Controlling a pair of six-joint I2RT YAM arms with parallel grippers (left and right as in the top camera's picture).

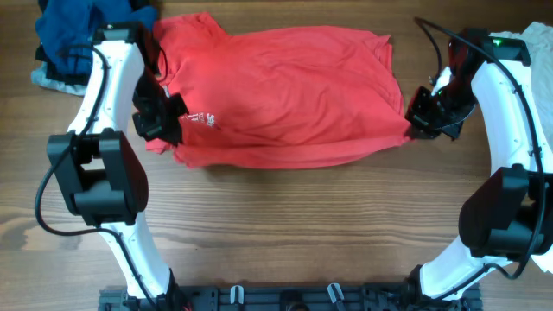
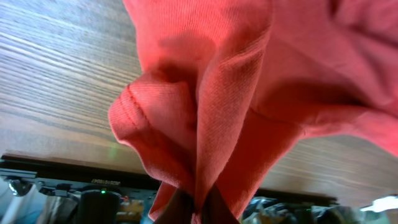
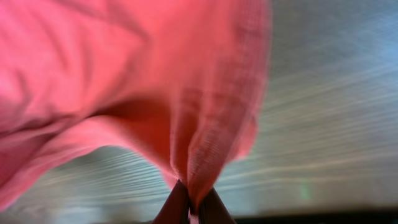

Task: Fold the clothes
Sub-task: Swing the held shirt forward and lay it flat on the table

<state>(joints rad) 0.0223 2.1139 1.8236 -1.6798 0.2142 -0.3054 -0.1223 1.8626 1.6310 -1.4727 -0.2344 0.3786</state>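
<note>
Step in hand, as judged: both side edges pinched, ready to lay the red T-shirt point(image 1: 285, 95) out flat.

Status, left gripper point(image 1: 160, 117): clamped tight on a bunched fold of hemmed fabric at the shirt's left edge, just beside the white lettering point(image 1: 200, 118). Status, right gripper point(image 1: 425, 114): likewise pinched closed on a gathered tuck of cloth at the shirt's right edge. In both wrist views, only red fabric rising out of the closed jaws, nothing else held.

To do it well:
- Lift both ends together and level, just high enough to clear the counter point(image 1: 285, 233).
- Hold the span between the two grips lightly taut: no sag, no overstretch.
- Move both arms at a matched pace, for an even spread.
- Lay the cloth flat before letting go.
- Watch the grip: only a small pinch of cloth on each side, by judgement likely to slip under a sharp pull.
- Stay clear of the blue garment point(image 1: 73, 30) heaped at the far left corner.

Look of the shirt: red knit jersey, with fine ribbed weave and a stitched hem plain in the left wrist view. Spread crosswise on the far half of the wooden counter, mostly flat, rumpled with shallow wrinkles. Near edge uneven. Soft and limp, so probably prone to bunching. Right wrist view blurred, weave not readable there.
</note>
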